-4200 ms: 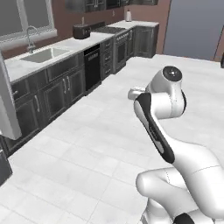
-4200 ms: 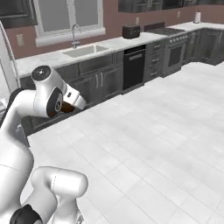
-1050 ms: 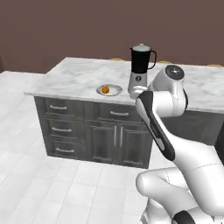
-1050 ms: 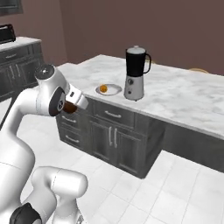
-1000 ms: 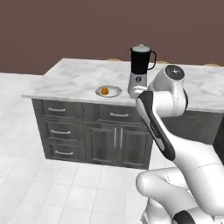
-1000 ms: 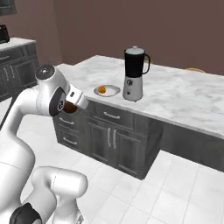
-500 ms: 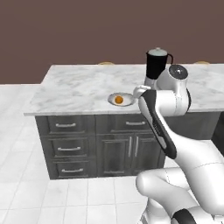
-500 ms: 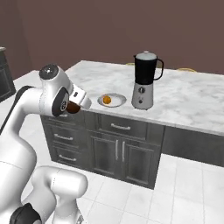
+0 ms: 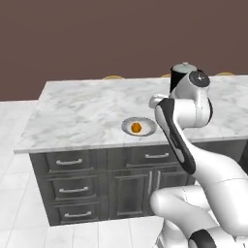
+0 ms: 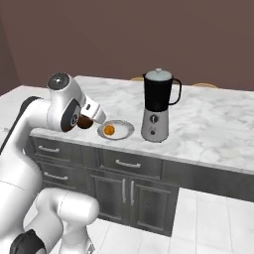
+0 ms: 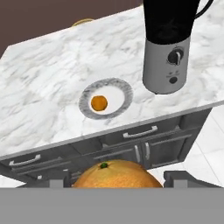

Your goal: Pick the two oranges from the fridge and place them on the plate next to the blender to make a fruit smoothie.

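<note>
We have driven round to face the marble bench (image 9: 77,116), which a moment ago sat further off and at an angle. Left to right across it: the plate (image 11: 124,99) with one orange (image 11: 99,103) already on it, then the blender (image 11: 168,48) just beside. The second orange (image 11: 116,175) sits gripped between our fingers (held short of the bench edge, above the drawers). We judge that only the reach over the plate and the release remain.

Oranges (image 11: 99,103) bright orange; plate (image 11: 121,103) grey-speckled rim; blender (image 10: 158,106) black jug, silver base; counter (image 9: 82,114) white-grey marble.
</note>
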Robot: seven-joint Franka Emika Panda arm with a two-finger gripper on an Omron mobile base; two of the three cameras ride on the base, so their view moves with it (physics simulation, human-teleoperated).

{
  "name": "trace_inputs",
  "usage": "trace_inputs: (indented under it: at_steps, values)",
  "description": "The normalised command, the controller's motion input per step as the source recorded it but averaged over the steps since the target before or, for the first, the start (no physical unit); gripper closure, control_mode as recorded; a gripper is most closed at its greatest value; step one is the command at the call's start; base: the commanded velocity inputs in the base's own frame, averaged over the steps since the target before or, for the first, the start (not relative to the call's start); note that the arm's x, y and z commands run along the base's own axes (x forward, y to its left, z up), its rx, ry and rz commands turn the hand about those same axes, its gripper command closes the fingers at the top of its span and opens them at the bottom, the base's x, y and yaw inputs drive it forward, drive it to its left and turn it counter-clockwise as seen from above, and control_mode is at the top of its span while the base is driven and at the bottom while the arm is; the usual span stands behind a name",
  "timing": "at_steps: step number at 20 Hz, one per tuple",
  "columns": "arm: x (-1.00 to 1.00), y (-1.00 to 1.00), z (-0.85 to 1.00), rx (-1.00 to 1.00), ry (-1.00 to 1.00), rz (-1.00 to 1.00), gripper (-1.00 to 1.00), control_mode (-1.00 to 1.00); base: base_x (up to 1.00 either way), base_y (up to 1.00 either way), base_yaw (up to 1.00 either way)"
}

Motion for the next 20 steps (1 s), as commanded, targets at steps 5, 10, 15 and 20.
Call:
trace_inputs:
  at_steps: [5,10,15,20]
  values:
    - [0.0,0.0,0.0,0.0,0.0,0.0,1.0,1.0,0.13,-0.09,-0.1]
    - [0.0,0.0,0.0,0.0,0.0,0.0,1.0,1.0,0.52,0.0,-0.09]
    - [0.0,0.0,0.0,0.0,0.0,0.0,1.0,1.0,0.91,0.0,-0.11]
    - [0.0,0.0,0.0,0.0,0.0,0.0,1.0,1.0,0.58,0.05,-0.02]
